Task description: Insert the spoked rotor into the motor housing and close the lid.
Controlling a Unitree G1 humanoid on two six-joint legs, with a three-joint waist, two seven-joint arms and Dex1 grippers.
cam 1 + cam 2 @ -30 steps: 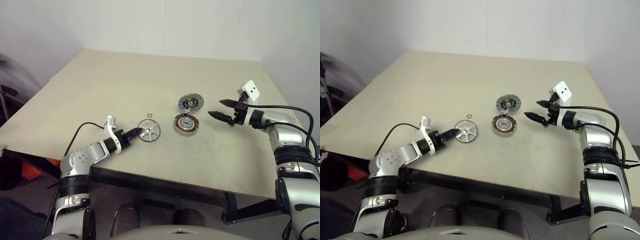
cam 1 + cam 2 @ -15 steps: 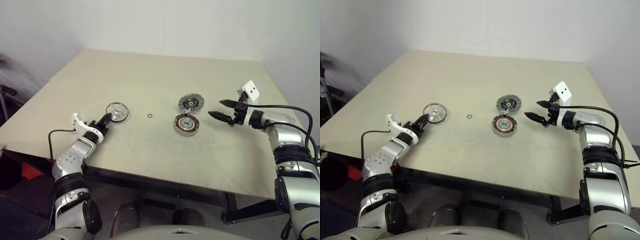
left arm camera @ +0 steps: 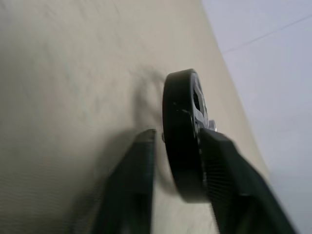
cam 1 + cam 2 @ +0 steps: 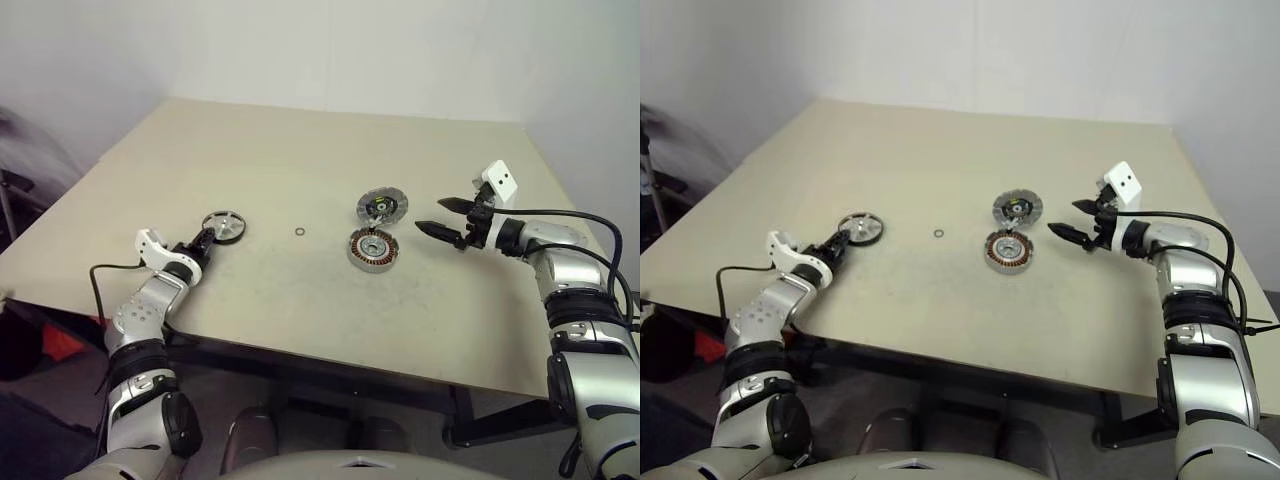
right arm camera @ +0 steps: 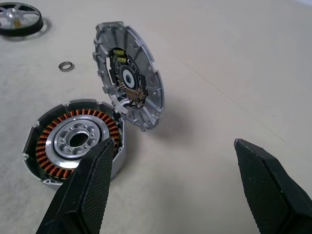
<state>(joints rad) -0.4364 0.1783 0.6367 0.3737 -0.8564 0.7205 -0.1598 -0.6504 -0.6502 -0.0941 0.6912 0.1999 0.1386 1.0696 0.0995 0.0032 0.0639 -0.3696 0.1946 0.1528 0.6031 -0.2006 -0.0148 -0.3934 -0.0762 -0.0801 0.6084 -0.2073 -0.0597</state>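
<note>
A wide beige table (image 4: 300,160) carries everything, and an arm reaches in from each side. At the right edge, the right claw (image 4: 442,219) hovers above the tabletop with its jaws spread wide and nothing between them; it has not moved in the last second. Near the table's middle, the motor housing (image 4: 371,248) lies flat, copper windings facing up. The lid (image 4: 382,206) leans tilted against its far rim, inner face showing. At the near left, the left claw (image 4: 204,239) has its jaws partly apart around the rim of the spoked rotor (image 4: 223,225), one finger (image 3: 222,165) touching it. A second ago the rotor was nearer the middle; now it sits well left. A tiny ring (image 4: 301,232) lies between rotor and housing.
</note>
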